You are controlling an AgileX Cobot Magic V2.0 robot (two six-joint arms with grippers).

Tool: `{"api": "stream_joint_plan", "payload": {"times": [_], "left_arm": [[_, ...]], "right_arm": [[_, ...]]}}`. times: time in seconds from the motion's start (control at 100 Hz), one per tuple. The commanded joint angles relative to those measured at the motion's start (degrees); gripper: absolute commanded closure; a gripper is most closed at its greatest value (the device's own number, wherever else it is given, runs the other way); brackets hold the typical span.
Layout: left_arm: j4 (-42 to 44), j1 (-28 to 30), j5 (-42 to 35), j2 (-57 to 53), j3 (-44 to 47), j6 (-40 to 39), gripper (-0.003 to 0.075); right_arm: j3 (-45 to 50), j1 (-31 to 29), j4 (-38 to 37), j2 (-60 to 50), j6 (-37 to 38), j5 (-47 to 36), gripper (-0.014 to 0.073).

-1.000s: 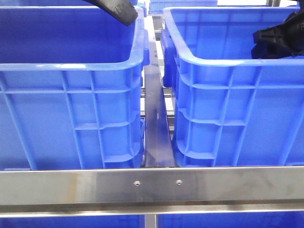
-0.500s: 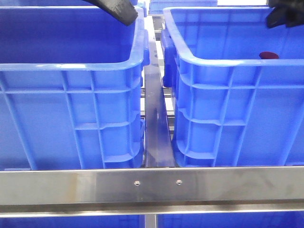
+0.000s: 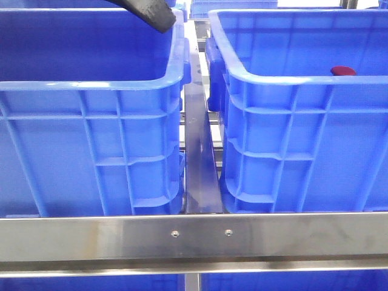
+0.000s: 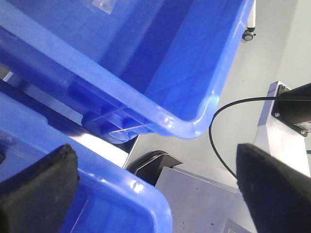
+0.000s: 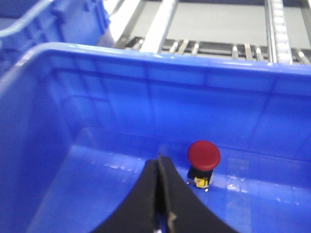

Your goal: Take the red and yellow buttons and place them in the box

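Two blue crates sit side by side on the steel frame (image 3: 194, 239), a metal rail (image 3: 199, 163) running between them. The right crate (image 3: 291, 139) is the box, and there is the button (image 3: 343, 71): from the front only its dark red dome peeks over the near rim, toward the right end of that wall.

The right wrist view gives the better look. The button (image 5: 203, 155) stands upright on the box (image 5: 121, 63) floor, close to the far wall, red mushroom cap on top, a small black and yellow base under it. It stands alone, nothing touching it. The right gripper (image 5: 160, 194) hangs above the box interior with its two dark fingers pressed together, tips meeting, nothing between them. The tips are just beside the button in this view, clear of it. Beyond the far rim, roller rails (image 5: 233, 48) cross the background.

Over to the left side. In the front view a dark piece of the left arm (image 3: 150, 12) hangs over the far right corner of the left crate (image 3: 91, 139). The left wrist view shows the left gripper (image 4: 155, 189) spread wide, one black pad (image 4: 41, 187) at each side of the picture, nothing held. Between them lie the rounded blue rims of two crates, with grey floor, a black cable (image 4: 228, 131) and a metal stand (image 4: 279, 121) beyond.
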Motion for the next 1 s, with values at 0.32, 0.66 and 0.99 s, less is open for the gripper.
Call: {"api": "stream_joint_plan", "payload": {"times": [0.32, 0.66, 0.99], "left_arm": [[-3.08, -0.34, 1.13, -2.47, -1.79, 0.05, 0.0102], [-0.86, -0.34, -4.93, -3.31, -1.79, -2.56, 0.0191], [23.91, -0.34, -9.81, -8.84, -0.45, -22.25, 0.074]], "right_arm": [[13.2, -0.17, 0.95, -22.05, -0.4, 3.04, 0.0661], [18.06, -0.17, 0.95, -32.6, -0.4, 4.05, 0.0661], [18.06, -0.17, 0.95, -32.6, -0.4, 4.97, 0.0661]]}}
